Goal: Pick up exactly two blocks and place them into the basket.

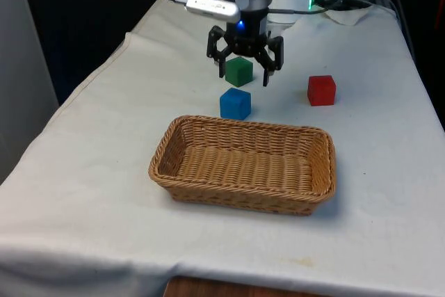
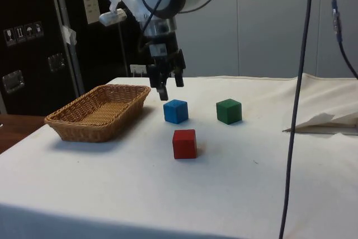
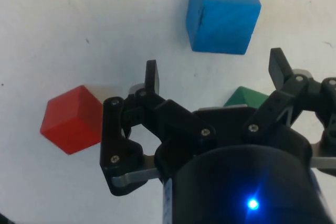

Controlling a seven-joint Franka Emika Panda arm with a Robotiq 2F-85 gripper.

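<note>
My gripper (image 1: 243,77) (image 2: 172,90) (image 3: 215,66) hangs open and empty a little above the cloth, with the three blocks around it. The blue block (image 1: 235,103) (image 2: 175,111) (image 3: 223,14) lies just beyond the fingertips, not between them, on the side toward the basket. The green block (image 1: 238,71) (image 2: 229,111) (image 3: 247,98) is partly hidden behind the gripper body. The red block (image 1: 321,90) (image 2: 184,144) (image 3: 72,119) stands apart toward the front view's right. The rectangular wicker basket (image 1: 243,124) (image 2: 84,124) holds nothing.
Cables and a rumpled fold of cloth (image 1: 348,1) (image 2: 324,121) lie at the table's far end by the robot base. A black cable (image 2: 296,82) hangs down in the side view. Bare cloth (image 1: 104,172) surrounds the basket.
</note>
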